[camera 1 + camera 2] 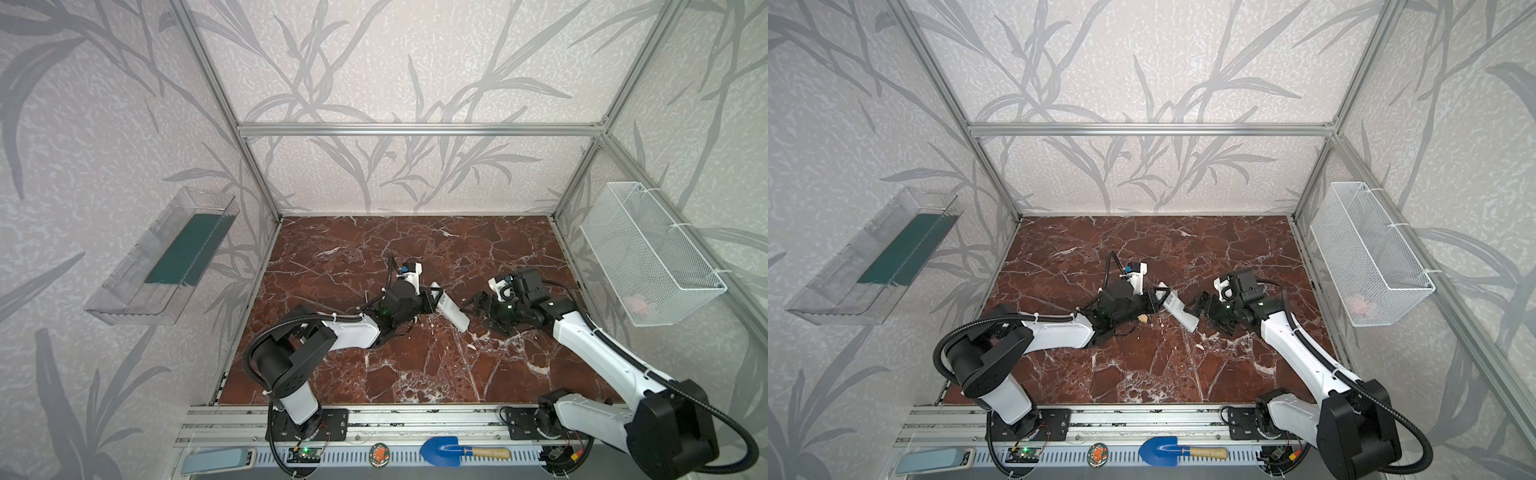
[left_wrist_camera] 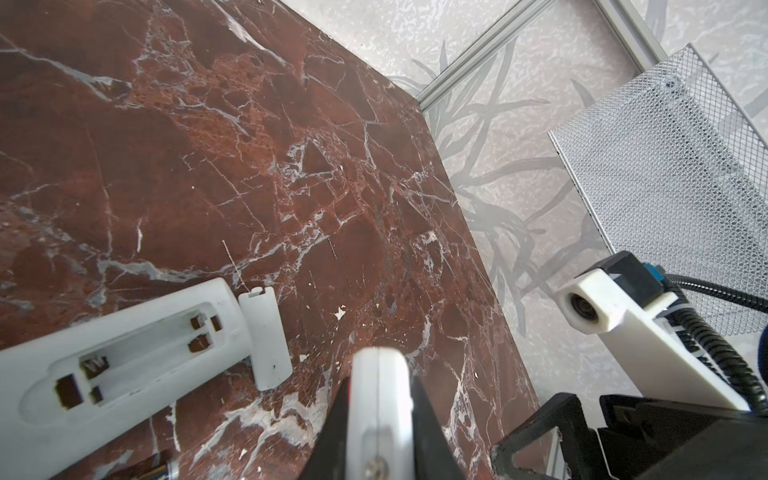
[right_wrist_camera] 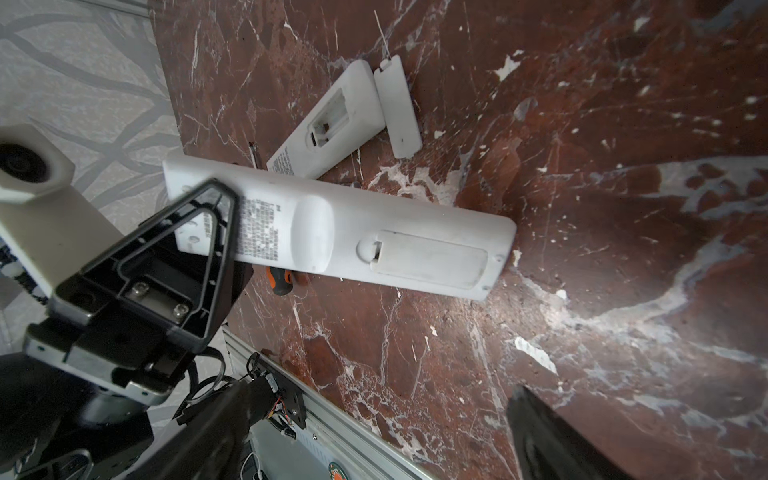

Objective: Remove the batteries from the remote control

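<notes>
White links (image 1: 357, 332), black joints (image 1: 286, 357), ribbed black cables (image 1: 332, 318)

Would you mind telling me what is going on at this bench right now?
The left gripper is clamped on one end of a white remote control and holds it over the marble table. The remote's battery cover is still on. The right gripper stands open near the remote's free end and holds nothing. A second remote lies on the table with its battery bay empty and its loose cover beside it.
</notes>
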Action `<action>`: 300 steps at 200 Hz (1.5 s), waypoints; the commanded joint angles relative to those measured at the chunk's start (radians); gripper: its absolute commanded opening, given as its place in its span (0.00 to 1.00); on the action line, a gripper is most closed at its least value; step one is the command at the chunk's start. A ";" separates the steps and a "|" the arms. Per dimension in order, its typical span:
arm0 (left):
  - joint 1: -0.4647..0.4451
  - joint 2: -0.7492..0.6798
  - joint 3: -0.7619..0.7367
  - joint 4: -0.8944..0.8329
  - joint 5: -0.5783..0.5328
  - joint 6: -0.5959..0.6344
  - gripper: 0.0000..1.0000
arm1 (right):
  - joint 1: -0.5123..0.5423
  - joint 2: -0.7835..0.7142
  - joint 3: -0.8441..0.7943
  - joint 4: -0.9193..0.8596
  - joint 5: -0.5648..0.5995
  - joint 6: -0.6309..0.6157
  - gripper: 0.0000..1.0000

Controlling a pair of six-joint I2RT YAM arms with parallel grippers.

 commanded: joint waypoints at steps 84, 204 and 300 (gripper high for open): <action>-0.012 0.045 -0.021 0.120 -0.020 -0.076 0.00 | 0.010 0.159 -0.085 0.277 -0.026 0.047 0.89; -0.011 0.064 -0.019 0.127 -0.004 -0.093 0.00 | 0.011 0.292 -0.088 0.367 -0.023 0.048 0.77; -0.011 0.079 -0.003 0.118 0.018 -0.109 0.00 | 0.043 0.326 -0.063 0.316 -0.001 -0.054 0.70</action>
